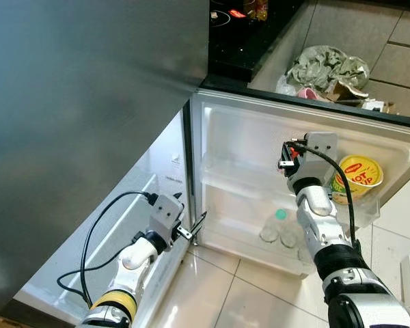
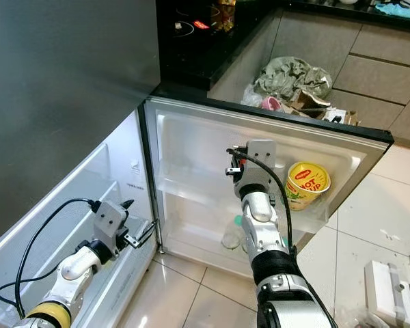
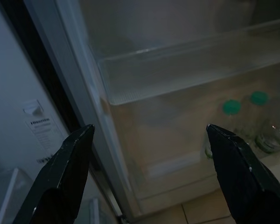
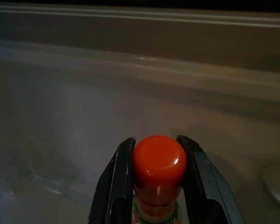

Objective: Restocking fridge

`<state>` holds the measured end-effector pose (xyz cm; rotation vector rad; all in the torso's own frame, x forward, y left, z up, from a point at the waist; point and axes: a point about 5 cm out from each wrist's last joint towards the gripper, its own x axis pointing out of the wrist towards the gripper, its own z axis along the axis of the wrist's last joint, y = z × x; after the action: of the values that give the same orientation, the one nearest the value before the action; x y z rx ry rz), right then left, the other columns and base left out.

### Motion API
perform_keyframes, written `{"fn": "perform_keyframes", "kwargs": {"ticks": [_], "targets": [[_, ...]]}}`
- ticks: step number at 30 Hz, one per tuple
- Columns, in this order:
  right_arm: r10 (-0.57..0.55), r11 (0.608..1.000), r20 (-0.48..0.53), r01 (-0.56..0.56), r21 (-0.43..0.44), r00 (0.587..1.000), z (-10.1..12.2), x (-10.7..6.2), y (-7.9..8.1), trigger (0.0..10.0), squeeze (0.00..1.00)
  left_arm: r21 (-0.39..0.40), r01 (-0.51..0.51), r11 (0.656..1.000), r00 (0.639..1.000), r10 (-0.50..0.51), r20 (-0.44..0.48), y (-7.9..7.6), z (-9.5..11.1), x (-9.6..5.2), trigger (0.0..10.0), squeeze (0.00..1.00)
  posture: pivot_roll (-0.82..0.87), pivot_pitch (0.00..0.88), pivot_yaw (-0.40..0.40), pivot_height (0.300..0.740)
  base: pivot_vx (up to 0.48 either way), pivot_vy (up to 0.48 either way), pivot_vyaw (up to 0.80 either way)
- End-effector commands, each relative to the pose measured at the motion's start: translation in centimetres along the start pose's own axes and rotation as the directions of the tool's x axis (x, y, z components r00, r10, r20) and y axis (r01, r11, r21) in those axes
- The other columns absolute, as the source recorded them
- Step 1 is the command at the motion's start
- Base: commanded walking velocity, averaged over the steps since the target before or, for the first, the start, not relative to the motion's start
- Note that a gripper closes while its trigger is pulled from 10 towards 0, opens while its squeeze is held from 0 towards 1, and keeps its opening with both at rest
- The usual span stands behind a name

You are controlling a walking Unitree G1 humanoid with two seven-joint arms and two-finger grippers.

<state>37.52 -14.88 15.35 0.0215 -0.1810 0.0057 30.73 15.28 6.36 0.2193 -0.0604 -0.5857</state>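
My right tool (image 4: 155, 186) is raised forward on an extended arm, fingers clamped tight; my left tool (image 3: 149, 175) reaches low, fingers spread wide.

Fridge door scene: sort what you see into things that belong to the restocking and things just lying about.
Part of the job:
- red-capped bottle, clamped in the right gripper
- fridge door shelves
- yellow noodle cup on the door shelf
- green-capped bottles in the lower shelf
- left gripper, open near the door's hinge side

Lying about:
- crumpled bags on the floor
- black counter
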Motion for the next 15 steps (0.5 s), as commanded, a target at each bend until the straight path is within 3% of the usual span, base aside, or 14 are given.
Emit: {"fn": "perform_keyframes", "kwargs": {"ticks": [1,15], "targets": [[-0.019,1.000,0.015,0.018,0.014,1.000,0.2,0.1,-0.2,10.0,0.00,0.011,-0.005,1.000,1.000,0.005,0.002,0.4,0.0,-0.5,10.0,0.00,-0.02,0.132,-0.015,0.740,0.000,0.000,0.00],[-0.081,0.995,-0.027,0.079,-0.056,0.996,-1.1,-0.2,-0.7,10.0,0.00,0.028,0.005,1.000,1.000,-0.006,0.025,0.6,0.5,-0.5,10.0,0.00,-0.02,0.142,-0.009,0.740,0.000,0.000,0.00]]}}
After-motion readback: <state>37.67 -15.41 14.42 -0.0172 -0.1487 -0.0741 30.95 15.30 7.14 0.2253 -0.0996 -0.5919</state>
